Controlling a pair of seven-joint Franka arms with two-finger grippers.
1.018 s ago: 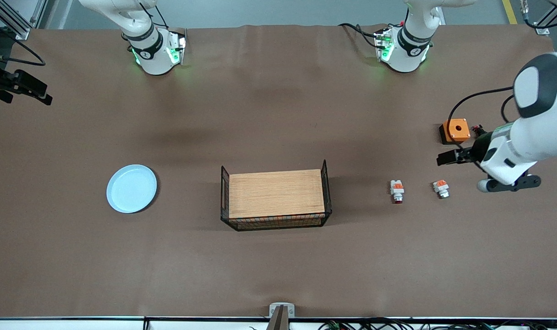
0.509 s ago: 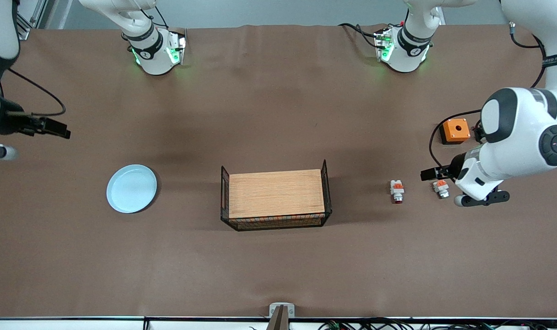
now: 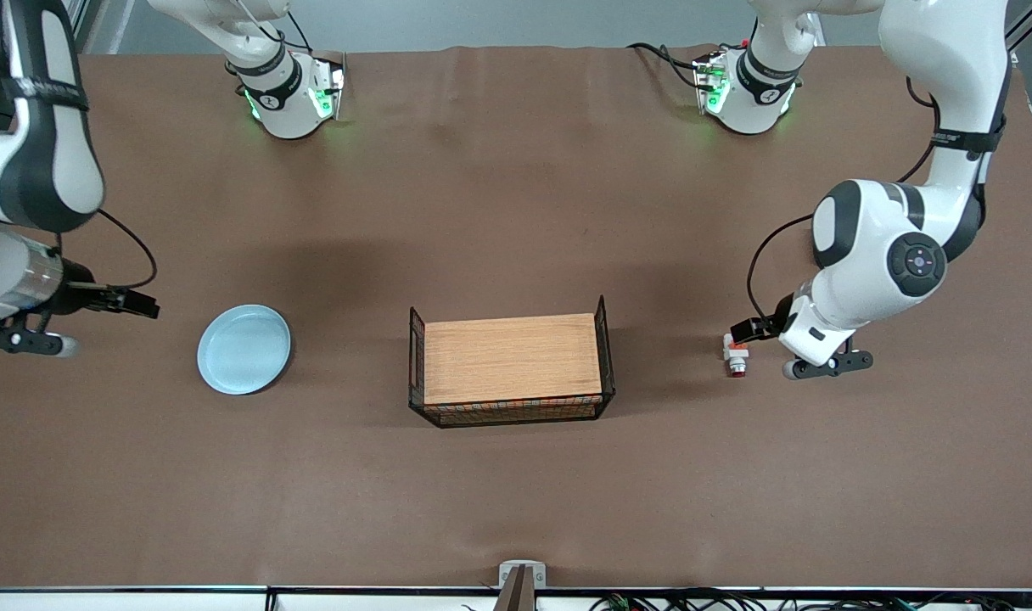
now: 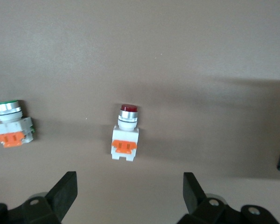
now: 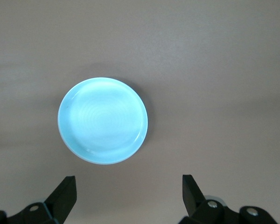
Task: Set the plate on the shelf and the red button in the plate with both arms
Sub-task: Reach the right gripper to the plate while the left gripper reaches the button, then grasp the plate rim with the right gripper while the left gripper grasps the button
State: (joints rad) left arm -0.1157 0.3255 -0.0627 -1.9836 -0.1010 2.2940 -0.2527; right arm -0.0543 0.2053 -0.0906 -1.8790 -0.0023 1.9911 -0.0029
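1. The plate (image 3: pixel 244 349) is being carried by the brown counter (image 3: pixel 516 475) toward the right arm's end, flat and rim up (nothing in it), well apart from the wire basket (image 3: pixel 605 356).
2. The right gripper (image 3: pixel 147 306) is being held in the air over bare counter just beside the plate, at the right arm's end; per the right wrist view its fingers (image 5: pixel 63 196) are being kept spread wide w/ nothing between them, and the plate (image 5: pixel 103 120) is lying apart from them.
3. The red button (image 3: pixel 737 354) is being seen lying on its side on the counter toward the left arm's end, its dark red cap pointing toward the front camera.
4. The left gripper (image 3: pixel 749 329) is being held over the counter right at the red button; in the left wrist view its fingers (image 4: pixel 65 193) are being kept wide apart, empty, not touching the red button (image 4: pixel 126 136).
5. A similar unit w/ a green-topped silver tip (image 4: pixel 11 125) is being shown beside the red button in the left wrist view, apart from it.
6. The wire basket w/ a wooden board (image 3: pixel 512 356) in it is being seen mid-counter, between plate and red button.
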